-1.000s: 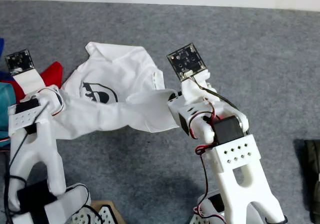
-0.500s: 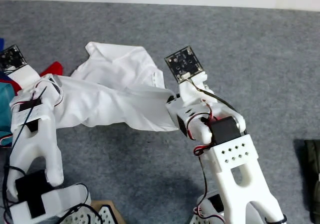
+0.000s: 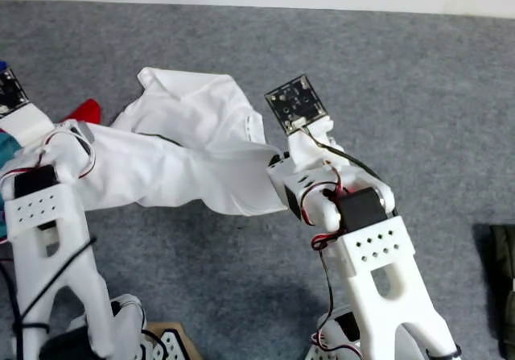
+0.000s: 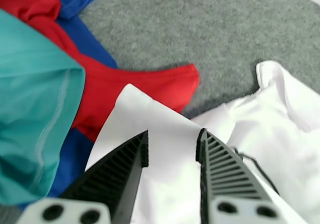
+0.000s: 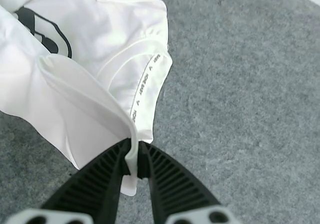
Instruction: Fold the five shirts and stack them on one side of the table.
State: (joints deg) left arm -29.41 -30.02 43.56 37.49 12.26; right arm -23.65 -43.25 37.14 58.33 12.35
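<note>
Right end effector [image 5: 134, 160] clamped on the white shirt [image 5: 90, 58], left end effector [image 4: 172, 143] parted around its cloth. You've got the long axis spanning arm to arm

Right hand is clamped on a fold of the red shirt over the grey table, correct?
Not quite. The right wrist view shows the right hand clamped on a fold of the white shirt, not red, over the grey table.
</note>
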